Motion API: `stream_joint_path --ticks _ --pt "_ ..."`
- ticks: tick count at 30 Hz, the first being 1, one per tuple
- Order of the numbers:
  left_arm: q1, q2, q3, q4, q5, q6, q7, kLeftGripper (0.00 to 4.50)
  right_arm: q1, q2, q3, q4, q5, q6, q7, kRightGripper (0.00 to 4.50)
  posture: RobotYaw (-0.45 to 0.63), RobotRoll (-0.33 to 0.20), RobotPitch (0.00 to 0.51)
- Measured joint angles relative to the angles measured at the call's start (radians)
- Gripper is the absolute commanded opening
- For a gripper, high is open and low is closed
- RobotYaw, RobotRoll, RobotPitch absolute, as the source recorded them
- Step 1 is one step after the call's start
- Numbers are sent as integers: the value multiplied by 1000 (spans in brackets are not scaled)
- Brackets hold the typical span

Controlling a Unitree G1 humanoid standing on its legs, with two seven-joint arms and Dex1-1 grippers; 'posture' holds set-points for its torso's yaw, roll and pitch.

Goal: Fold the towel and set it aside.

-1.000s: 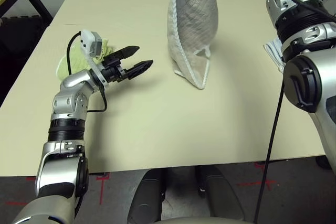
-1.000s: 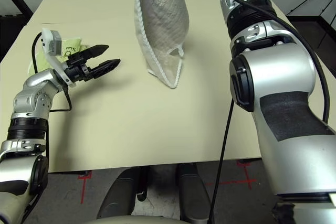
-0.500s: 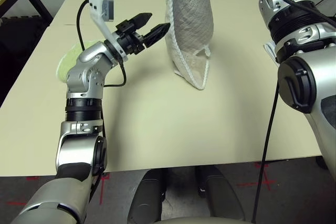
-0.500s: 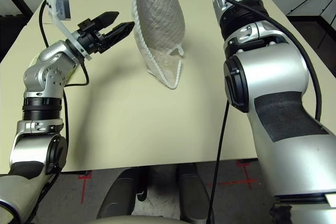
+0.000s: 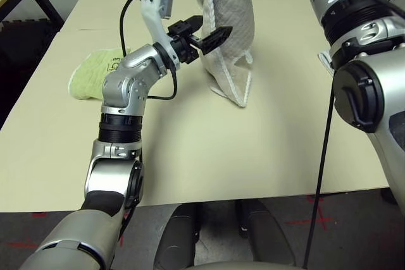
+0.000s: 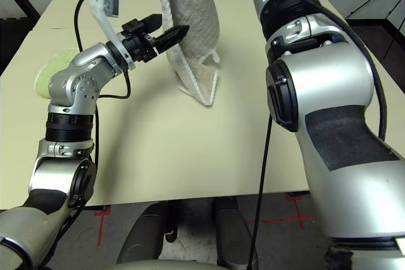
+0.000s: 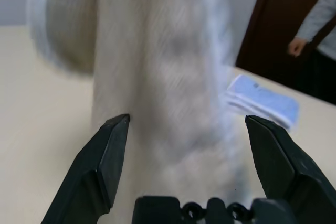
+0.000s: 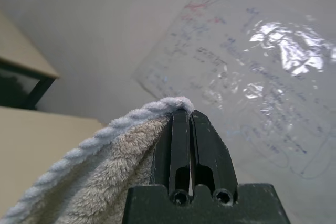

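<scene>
Hanging above the pale beige tabletop (image 5: 190, 156), the beige terry cloth towel with white corded edging (image 5: 231, 23) is held up by its top edge, its lower corner reaching down to or just above the table surface. The towel's edge is pinched between the closed black fingers of the right gripper (image 8: 189, 129), as is seen in the right wrist view. The left gripper (image 5: 212, 30) is raised level with the middle of the hanging cloth, at its left side; its two black fingers are spread wide, and in the left wrist view the towel is seen between them, though contact with the cloth cannot be told. A lime-green folded towel (image 5: 95, 74) is laid flat on the table to the left, behind the left arm. A light blue folded towel (image 7: 262, 100) is lying on the table beyond the hanging cloth. A person's hand and grey sleeve (image 7: 310, 30) are seen past the table's far side.
</scene>
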Motion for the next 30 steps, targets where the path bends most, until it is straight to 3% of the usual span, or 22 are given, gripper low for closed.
stream_joint_path --ticks 16,21,25,30 --pt "120 125 -12 -36 36 2 -113 4500 5 -29 0 17 -7 14 -12 26 82 0 154" --pt "121 118 -10 -14 56 -3 -99 4500 5 -31 0 17 -7 14 -12 26 84 0 151" --pt "71 44 34 -87 -46 132 -60 4500 4 -28 2 19 -8 17 -12 26 87 0 160" --pt "25 18 81 -233 -160 293 -5 4500 4 -28 2 19 -11 20 -13 26 91 0 162"
